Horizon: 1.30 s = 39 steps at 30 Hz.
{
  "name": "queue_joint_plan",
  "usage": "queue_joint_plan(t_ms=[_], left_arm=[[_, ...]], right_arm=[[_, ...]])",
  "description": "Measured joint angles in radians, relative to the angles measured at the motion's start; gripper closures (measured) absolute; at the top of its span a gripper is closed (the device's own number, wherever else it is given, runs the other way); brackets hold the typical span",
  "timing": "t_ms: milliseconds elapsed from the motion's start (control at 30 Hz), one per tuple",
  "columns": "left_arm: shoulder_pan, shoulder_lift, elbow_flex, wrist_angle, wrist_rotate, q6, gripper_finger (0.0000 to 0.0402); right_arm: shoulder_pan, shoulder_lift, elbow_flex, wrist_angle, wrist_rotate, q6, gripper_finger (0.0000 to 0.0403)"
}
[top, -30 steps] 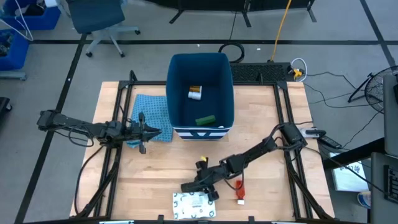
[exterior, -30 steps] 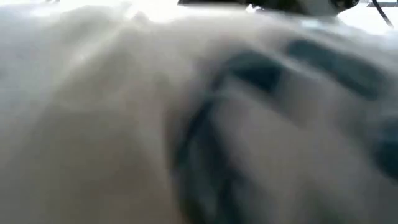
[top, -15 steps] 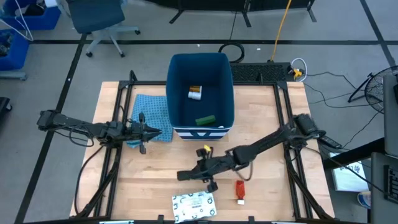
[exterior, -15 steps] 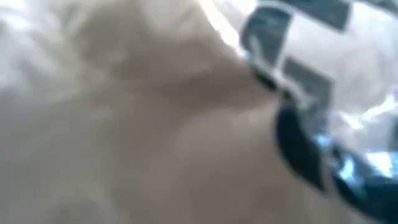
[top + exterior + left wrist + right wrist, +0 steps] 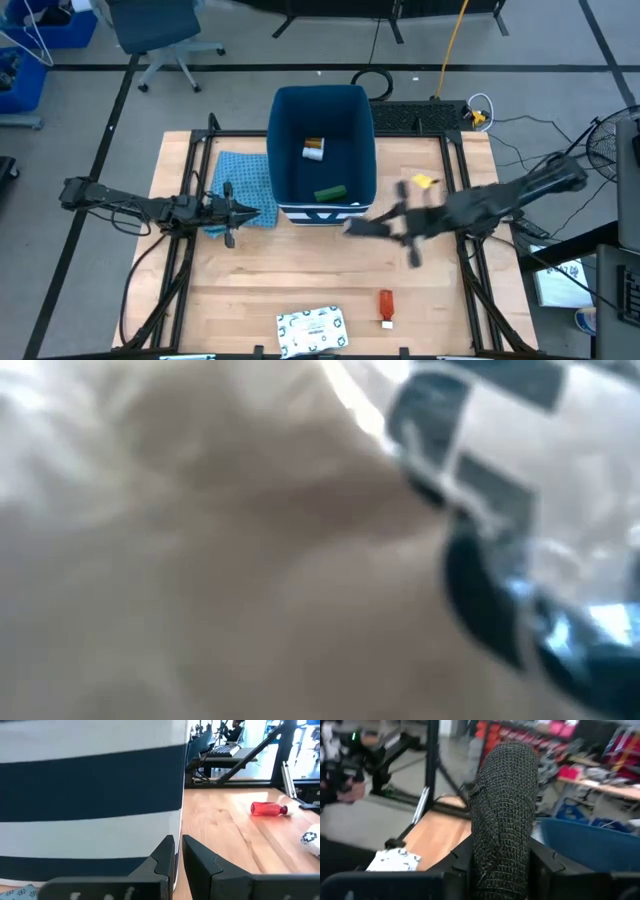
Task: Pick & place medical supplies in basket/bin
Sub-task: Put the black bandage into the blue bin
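Gripping a black, mesh-wrapped bar [image 5: 504,810] near one end, the right tool [image 5: 375,226] is hanging at centre-right of the high frame just beside the deep dark-blue bin [image 5: 283,110], the bar looking light, stiff and grippy, while the left tool [image 5: 238,211] is waiting, clenched, at centre-left.

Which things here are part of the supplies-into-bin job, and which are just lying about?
Job: dark-blue bin; orange pill bottle and green box inside it; black bar gripped in the right tool; white patterned packet and red tube on the table.
Lying about: light blue cloth beside the bin, by the waiting left tool.
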Motion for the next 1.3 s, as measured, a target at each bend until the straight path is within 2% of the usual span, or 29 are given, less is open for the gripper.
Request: queue_joint_plan(t_ms=[167,333,533,733,833,1000,1133,1300], left_arm=[[0.0,0.0,0.0,0.002,0.0,0.0,0.036],[0.0,0.0,0.0,0.004,0.0,0.012,0.036],[0.0,0.0,0.0,0.004,0.0,0.007,0.036],[0.0,0.0,0.0,0.004,0.0,0.007,0.036],[0.0,0.0,0.0,0.004,0.0,0.006,0.036],[0.0,0.0,0.0,0.02,-0.001,0.001,0.036],[0.0,0.0,0.0,0.073,-0.002,0.023,0.036],[0.0,0.0,0.0,0.099,-0.003,0.038,0.036]], right_arm=[[0.001,-0.297,-0.242,0.018,0.025,0.061,0.0305],[0.0,-0.514,-0.53,0.222,0.025,0.088,0.0303],[0.0,-0.686,-0.754,0.415,0.025,0.029,0.0307],[0.0,-0.787,-0.845,0.43,0.043,0.022,0.0306],[0.0,-0.793,-0.842,0.452,0.127,0.036,0.0307],[-0.036,-0.713,-0.741,0.475,0.159,0.04,0.0307],[-0.119,-0.564,-0.524,0.421,0.162,0.044,0.0307],[-0.28,-0.268,-0.108,0.049,0.153,0.052,0.0307]])
